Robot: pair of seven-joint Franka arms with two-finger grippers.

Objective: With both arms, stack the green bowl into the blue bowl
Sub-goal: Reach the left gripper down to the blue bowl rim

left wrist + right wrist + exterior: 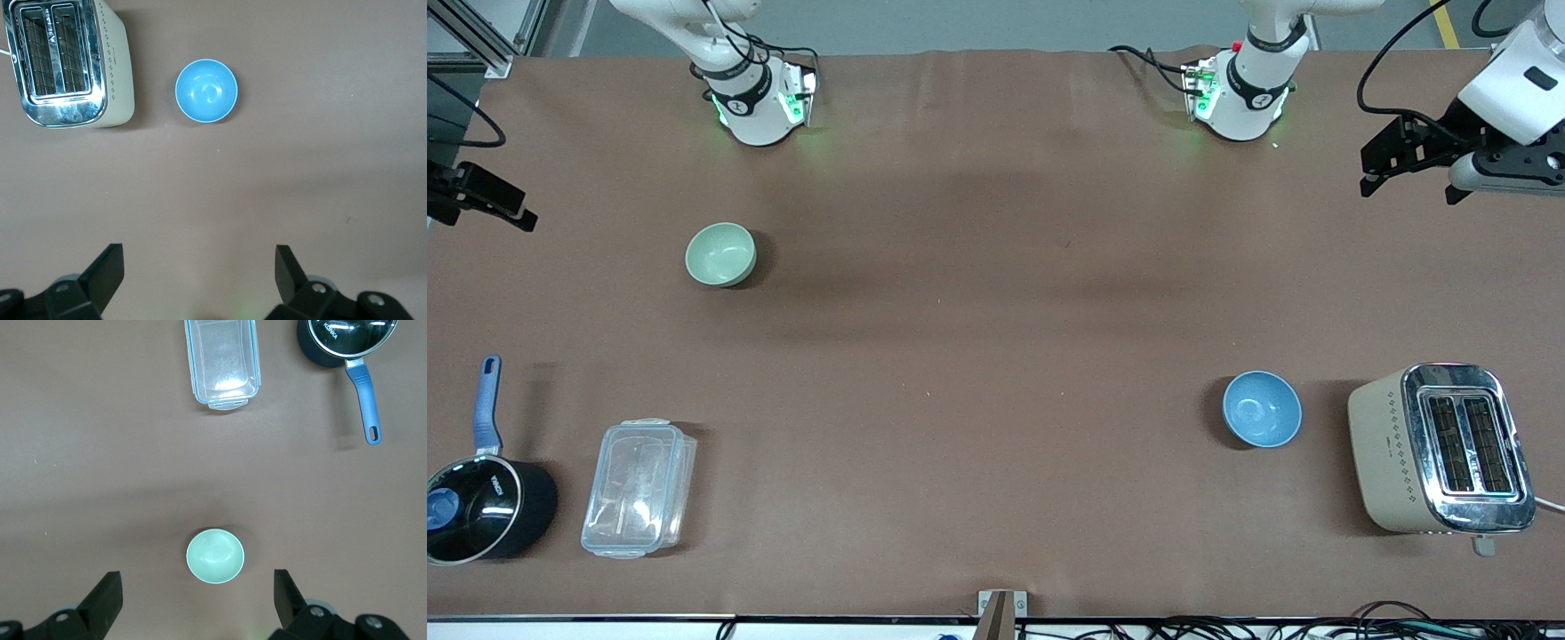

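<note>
Front view: I see the green bowl (720, 254) and the blue bowl (1262, 409) well apart; left gripper (199, 265) and right gripper (197, 590) spread, high over the table.

Pale mint green bowl (720, 254), sky-blue bowl (1261, 409), brown tabletop (978, 356), black saucepan (480, 511) with blue handle, beige-and-chrome toaster (1440, 449)

I see even bright overhead light, soft shadows across the worktop (996, 356), glare on the toaster (1467, 449) chrome, sharp focus throughout.
</note>
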